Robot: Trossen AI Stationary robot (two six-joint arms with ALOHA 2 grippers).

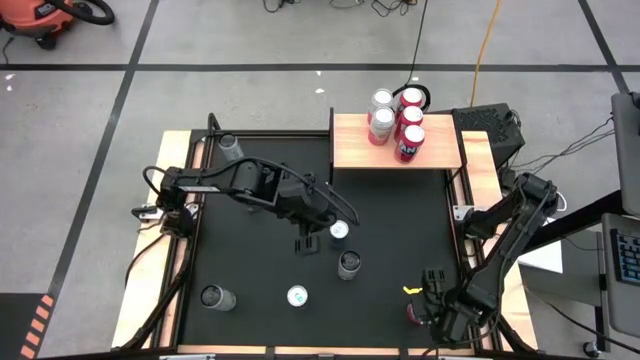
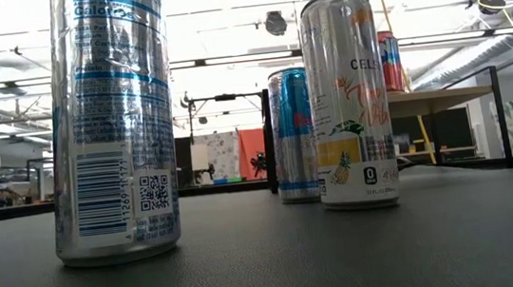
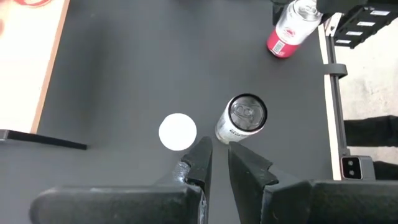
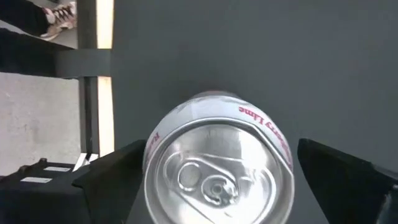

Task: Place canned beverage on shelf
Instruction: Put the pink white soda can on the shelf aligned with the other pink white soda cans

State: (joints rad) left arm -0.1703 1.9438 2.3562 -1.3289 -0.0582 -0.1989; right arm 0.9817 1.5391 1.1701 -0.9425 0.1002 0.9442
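Item: red can (image 4: 219,163), upright at the near right corner of the bench (image 1: 400,230), standing between the spread fingers of the right claw (image 1: 432,312), not yet clamped.
Shelf (image 1: 350,150): far right, five cans (image 1: 396,122) crowding its middle and back; its left and right ends bare.
Left claw (image 1: 307,243): fingers nearly together, empty, mid-bench over two loose cans (image 1: 345,250).
Risk: an off-centre close may tip the can; the bench edge is close by.
Room: open bench up to the shelf.

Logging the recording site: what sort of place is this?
Probably a robotics lab or workshop: a black-topped table on taped concrete floor, exposed ceiling ducts, and a shop vacuum nearby.
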